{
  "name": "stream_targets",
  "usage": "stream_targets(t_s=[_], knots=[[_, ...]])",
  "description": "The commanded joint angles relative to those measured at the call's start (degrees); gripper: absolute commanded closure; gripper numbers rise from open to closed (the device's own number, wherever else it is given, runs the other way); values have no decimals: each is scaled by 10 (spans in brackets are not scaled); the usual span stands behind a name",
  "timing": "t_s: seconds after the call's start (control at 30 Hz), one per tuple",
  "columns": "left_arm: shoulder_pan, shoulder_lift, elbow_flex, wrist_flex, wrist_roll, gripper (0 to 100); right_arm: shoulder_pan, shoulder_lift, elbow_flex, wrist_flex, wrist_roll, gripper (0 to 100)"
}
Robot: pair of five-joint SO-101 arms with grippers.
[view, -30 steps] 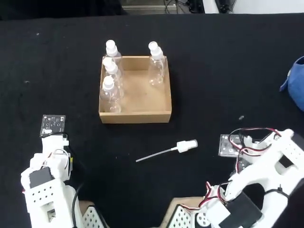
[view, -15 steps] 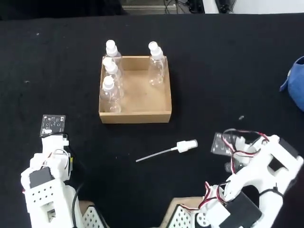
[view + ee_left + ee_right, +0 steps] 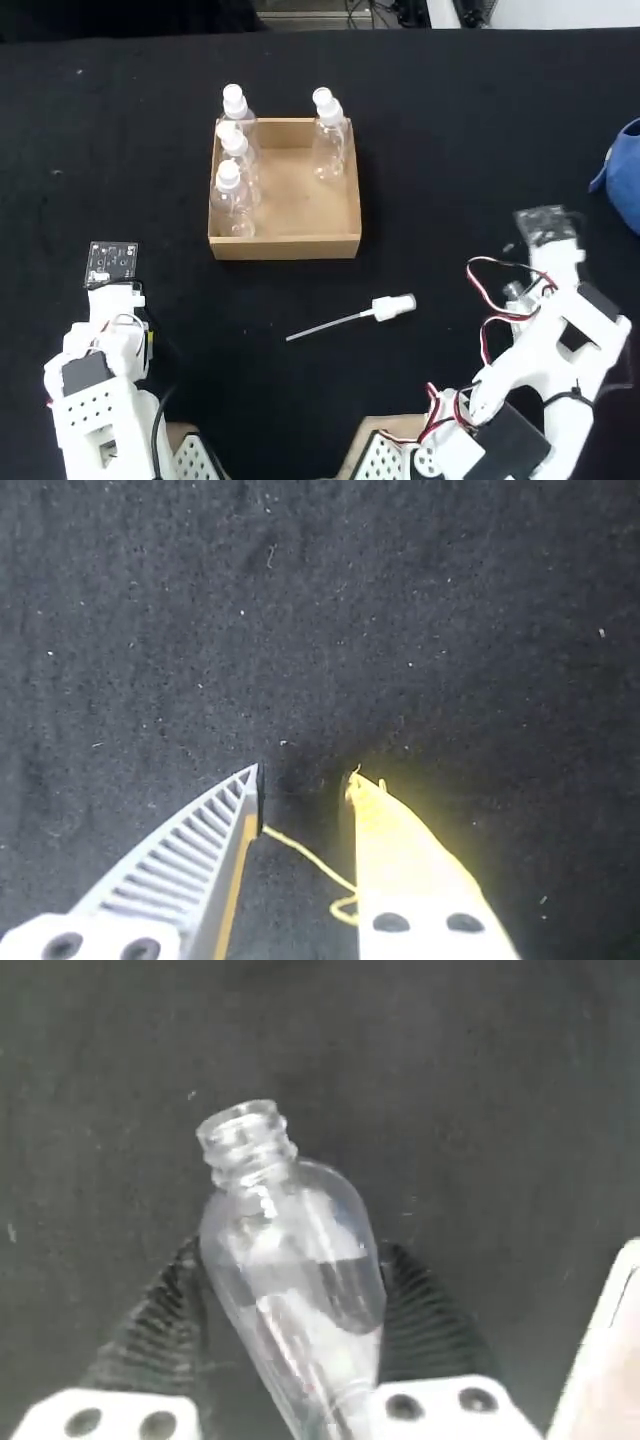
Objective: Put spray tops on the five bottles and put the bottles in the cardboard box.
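Right wrist view showed the right gripper (image 3: 292, 1260) closed around the uncapped bottle (image 3: 285, 1210), neck free, probably for capping. The spray top (image 3: 393, 306) lay toward the table (image 3: 450, 150) front edge, before the cardboard box (image 3: 285, 245). The left gripper (image 3: 302, 780) was slightly parted and empty.

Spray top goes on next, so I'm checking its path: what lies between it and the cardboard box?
Bare black cloth separates the spray top from the cardboard box, per the high view.
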Motion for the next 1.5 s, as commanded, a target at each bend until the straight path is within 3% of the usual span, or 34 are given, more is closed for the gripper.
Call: stream_targets(t_s=[0.0,0.1,0.2,0.4,0.57,1.0,1.07,1.17,1.3,1.47], knots=[[7,1,5,-8,2,970,5,0,-29,-11,-39,810],[7,1,5,-8,2,970,5,1,-29,-10,-35,717],[7,1,5,-8,2,970,6,0,-44,12,-17,710],[7,1,5,-8,2,970,-10,1,-122,148,127,711],[7,1,5,-7,2,970,-9,5,-131,148,232,705],[7,1,5,-6,1,970,-1,167,-189,149,231,713],[7,1,5,-7,1,970,-4,169,-185,149,231,773],[7,1,5,-7,1,970,-17,159,-188,168,231,970],[11,1,4,-6,0,970,-37,132,-185,210,228,986],[12,1,3,-6,0,970,-104,86,-185,226,96,988]])
